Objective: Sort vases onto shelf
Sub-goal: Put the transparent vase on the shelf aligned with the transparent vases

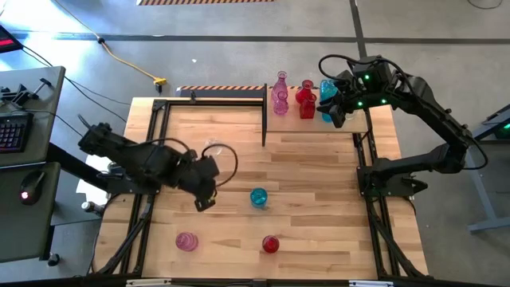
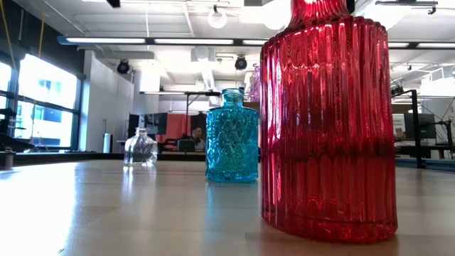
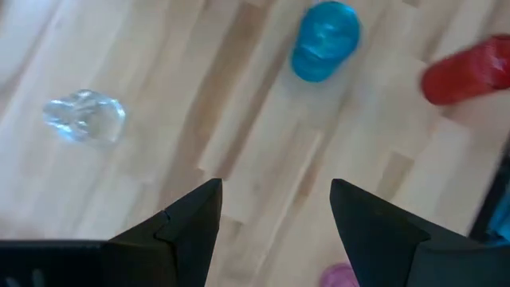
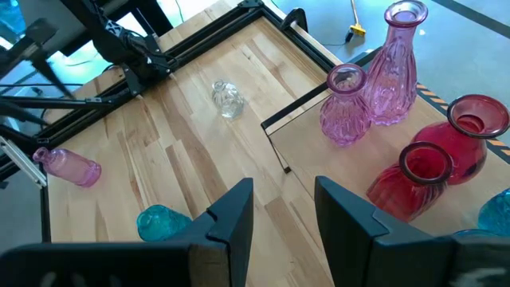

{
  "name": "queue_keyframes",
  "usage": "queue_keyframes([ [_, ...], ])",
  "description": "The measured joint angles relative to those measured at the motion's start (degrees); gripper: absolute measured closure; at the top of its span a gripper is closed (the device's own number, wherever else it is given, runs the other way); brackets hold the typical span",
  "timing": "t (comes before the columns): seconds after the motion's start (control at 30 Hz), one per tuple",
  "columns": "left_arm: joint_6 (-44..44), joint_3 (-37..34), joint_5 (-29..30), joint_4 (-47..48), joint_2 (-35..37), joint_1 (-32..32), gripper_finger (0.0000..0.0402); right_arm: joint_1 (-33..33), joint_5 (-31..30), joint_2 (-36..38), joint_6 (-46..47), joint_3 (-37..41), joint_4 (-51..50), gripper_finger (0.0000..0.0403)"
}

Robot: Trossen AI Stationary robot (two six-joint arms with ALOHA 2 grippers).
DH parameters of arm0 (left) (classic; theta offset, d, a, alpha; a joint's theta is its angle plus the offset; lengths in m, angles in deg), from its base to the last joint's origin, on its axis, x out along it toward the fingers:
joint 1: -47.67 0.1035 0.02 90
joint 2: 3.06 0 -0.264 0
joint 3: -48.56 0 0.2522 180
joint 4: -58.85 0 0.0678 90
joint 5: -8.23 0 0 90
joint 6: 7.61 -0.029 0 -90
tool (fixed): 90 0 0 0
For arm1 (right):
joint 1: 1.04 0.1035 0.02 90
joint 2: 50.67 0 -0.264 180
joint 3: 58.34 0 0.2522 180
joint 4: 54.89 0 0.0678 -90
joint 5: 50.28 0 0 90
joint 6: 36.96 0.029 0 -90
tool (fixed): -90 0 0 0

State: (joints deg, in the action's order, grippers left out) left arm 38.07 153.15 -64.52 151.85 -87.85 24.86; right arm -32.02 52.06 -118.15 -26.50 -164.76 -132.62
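Your left hand (image 1: 205, 194) hangs released over the surface's middle, near the clear vase (image 1: 213, 149). It is fragile, slippery glass; grip its body. Right hand (image 1: 333, 108): part open; cannot tell if it is moving.

Bright, even indoor light

Ceiling strips (image 2: 178, 41) and left windows (image 2: 46, 99) light the room; the tabletop (image 2: 106, 206) shows soft sheen. The left wrist view is blurred; the near red vase (image 2: 327, 121) glints.
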Motion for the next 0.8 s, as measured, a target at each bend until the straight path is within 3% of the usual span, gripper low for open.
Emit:
queue_keyframes([
  [0.4,-11.20,0.00,-0.09,0.28,0.00,17.25,0.0177,0.00,-0.01,0.01,0.00,0.00,-0.01,0.0288],
  [0.8,-20.95,0.00,-4.67,-0.42,-1.36,33.45,0.0177,0.00,-0.01,0.01,0.00,0.00,-0.01,0.0288],
])
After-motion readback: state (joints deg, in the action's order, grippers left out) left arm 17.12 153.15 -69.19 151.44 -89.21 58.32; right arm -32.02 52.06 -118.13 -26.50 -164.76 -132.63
